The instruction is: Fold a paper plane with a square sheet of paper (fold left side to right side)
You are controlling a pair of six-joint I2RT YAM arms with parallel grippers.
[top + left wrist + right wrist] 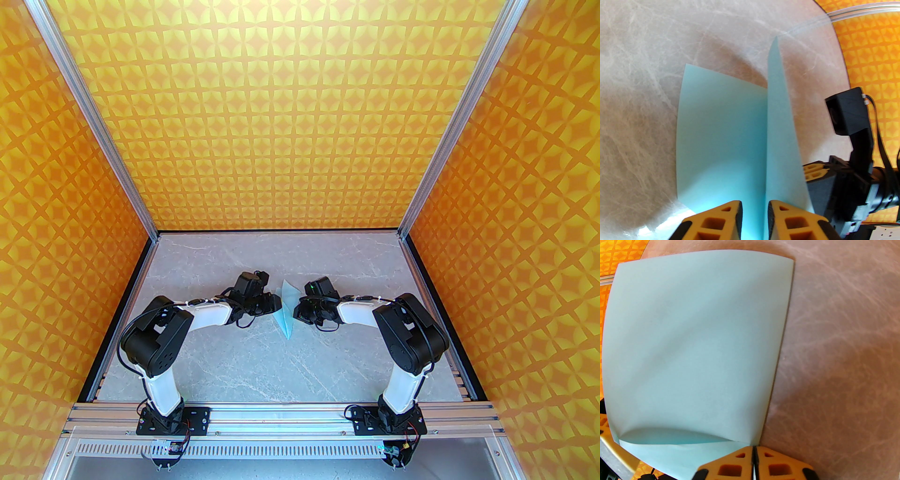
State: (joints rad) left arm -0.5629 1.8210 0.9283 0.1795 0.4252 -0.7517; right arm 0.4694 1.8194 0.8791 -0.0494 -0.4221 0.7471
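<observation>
Overhead, narrow paper [287, 309], closer, right pincer [753, 449] pinching

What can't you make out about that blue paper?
- Top view: the square sheet of paper is too small for creases to show.
- Left wrist view: the left gripper hides the sheet's near edge.
- Right wrist view: the frame's bottom edge cuts the sheet's lower flap; the right gripper covers the pinched corner.

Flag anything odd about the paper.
The paper stands on edge instead of lying flat on the table. It bows, with a pucker near the right tool, which pinches its corner. No tear shows.
</observation>
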